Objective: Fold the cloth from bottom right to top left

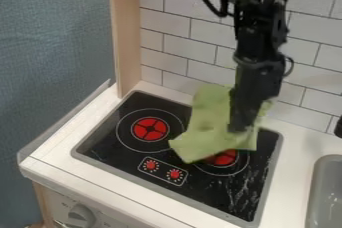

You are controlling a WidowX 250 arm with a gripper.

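Hanging down over the black toy cooktop, the black two-finger gripper overlaps the right part of the light green fabric cloth. It is clamped on the fabric. The cloth spreads over the cooktop's upper right, its top near the white tiled wall, its lower edge partly covering the round red right burner, beside the round red left burner.

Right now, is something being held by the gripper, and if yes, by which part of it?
Yes, the green cloth is held between its two fingers. The gripper is down at the picture-right part of the green cloth, and it grips the cloth there.
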